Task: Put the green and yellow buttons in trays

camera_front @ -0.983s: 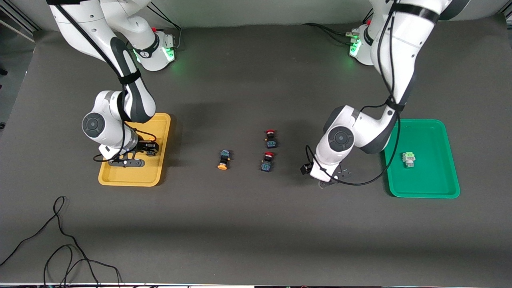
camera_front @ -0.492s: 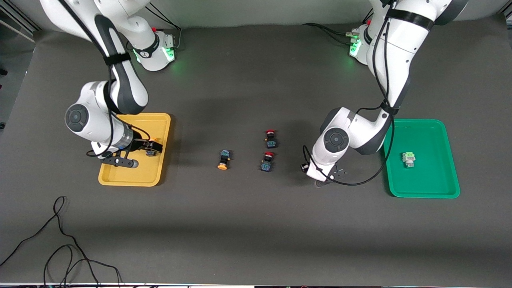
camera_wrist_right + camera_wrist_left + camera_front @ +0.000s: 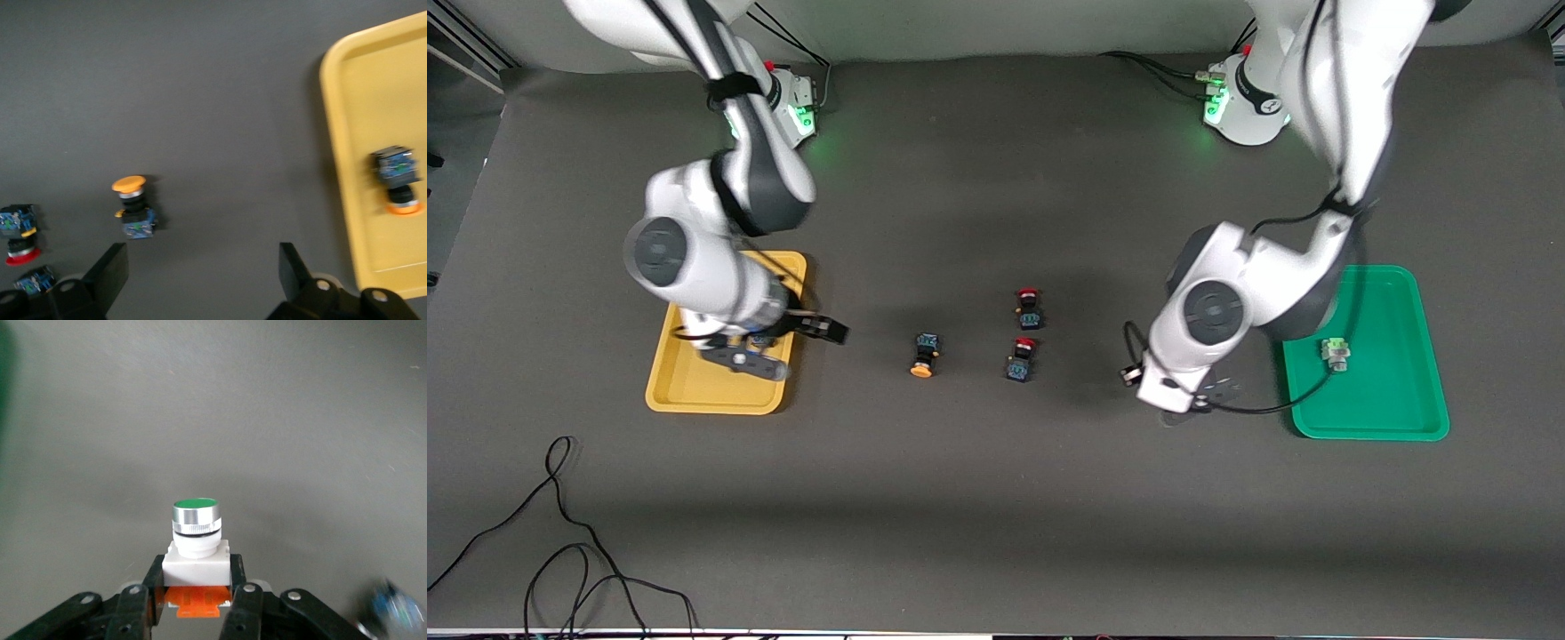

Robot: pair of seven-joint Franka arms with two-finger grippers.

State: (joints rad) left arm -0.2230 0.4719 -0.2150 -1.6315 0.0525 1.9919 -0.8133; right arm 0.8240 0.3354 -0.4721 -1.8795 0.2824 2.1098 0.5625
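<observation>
My left gripper [image 3: 197, 590] is shut on a light grey button with a green cap [image 3: 195, 540], over bare table between the red buttons and the green tray [image 3: 1387, 400]. A second grey button with a green cap [image 3: 1335, 353] lies in that tray. My right gripper [image 3: 203, 270] is open and empty, over the yellow tray's [image 3: 694, 382] rim on the side toward the table's middle [image 3: 823, 331]. One yellow-capped dark button [image 3: 398, 180] lies in the yellow tray [image 3: 373, 120]. Another yellow-capped button [image 3: 923, 354] lies on the table and also shows in the right wrist view [image 3: 133, 203].
Two red-capped dark buttons [image 3: 1029, 307] [image 3: 1021, 357] lie on the table between the yellow-capped button and my left arm. A black cable [image 3: 560, 533] loops near the front edge at the right arm's end.
My right gripper has let go of a yellow-capped button in the yellow tray and moved toward the table's middle. My left gripper has shifted toward the green tray.
</observation>
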